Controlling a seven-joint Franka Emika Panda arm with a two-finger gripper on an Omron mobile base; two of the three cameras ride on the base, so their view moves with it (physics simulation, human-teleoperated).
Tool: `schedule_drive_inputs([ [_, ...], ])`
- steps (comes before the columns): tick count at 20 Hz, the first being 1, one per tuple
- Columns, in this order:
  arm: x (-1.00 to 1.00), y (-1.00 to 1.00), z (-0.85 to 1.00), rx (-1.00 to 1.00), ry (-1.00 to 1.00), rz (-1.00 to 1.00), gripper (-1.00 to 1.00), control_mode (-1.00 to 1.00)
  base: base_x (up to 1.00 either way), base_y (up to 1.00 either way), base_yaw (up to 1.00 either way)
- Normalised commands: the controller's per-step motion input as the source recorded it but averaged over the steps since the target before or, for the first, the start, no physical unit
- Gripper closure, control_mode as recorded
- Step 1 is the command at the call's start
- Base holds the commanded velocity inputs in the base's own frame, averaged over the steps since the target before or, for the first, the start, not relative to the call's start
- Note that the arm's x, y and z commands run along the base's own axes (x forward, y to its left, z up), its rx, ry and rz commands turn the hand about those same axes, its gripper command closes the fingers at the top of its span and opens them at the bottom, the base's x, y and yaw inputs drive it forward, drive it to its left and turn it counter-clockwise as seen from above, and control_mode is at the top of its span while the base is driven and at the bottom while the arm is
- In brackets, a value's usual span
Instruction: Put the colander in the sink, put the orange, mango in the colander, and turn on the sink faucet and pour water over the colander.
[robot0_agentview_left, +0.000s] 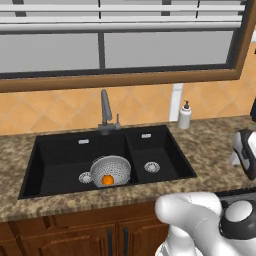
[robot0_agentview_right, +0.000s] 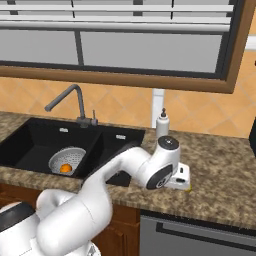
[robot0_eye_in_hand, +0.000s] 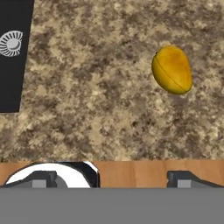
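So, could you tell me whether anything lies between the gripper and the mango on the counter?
Nothing visible does. In the hand view the mango lies alone on bare speckled counter, ahead of the gripper and off to one side, with open stone between them. The sink edge is on the opposite side, away from the mango.

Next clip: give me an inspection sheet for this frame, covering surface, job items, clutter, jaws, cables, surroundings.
Surface: speckled brown granite counter.
Job's things: silvery perforated metal colander sits in the black double-basin sink, left basin; bright orange ball-shaped fruit inside it; yellow-orange mango lies on the counter right of the sink; dark grey curved faucet shows no water.
Clutter: white soap dispenser bottle.
Grippers: two-finger gripper jaws open, above the counter near the mango.
Cables: nothing seen.
Surroundings: wood-framed window, orange tiles, wooden cabinets.
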Motion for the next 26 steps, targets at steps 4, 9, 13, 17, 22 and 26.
schedule_drive_inputs([
  [4,0.55,-0.30,-0.01,0.00,0.07,0.03,-1.00,-1.00,0.00,0.00,0.00],
  [9,0.53,-0.28,-0.13,0.00,0.01,0.07,-1.00,-1.00,0.00,0.00,0.00],
  [13,0.26,-0.38,-0.17,0.00,0.00,0.10,-1.00,-1.00,0.00,0.00,0.00],
  [17,0.16,-0.22,-0.26,0.00,0.00,0.08,-1.00,-1.00,0.00,0.00,0.00],
  [22,0.31,-0.09,-0.34,0.00,0.03,0.01,-1.00,-1.00,0.00,0.00,0.00],
  [26,0.25,-0.22,-0.31,0.00,0.08,0.00,-1.00,-1.00,0.00,0.00,0.00],
])
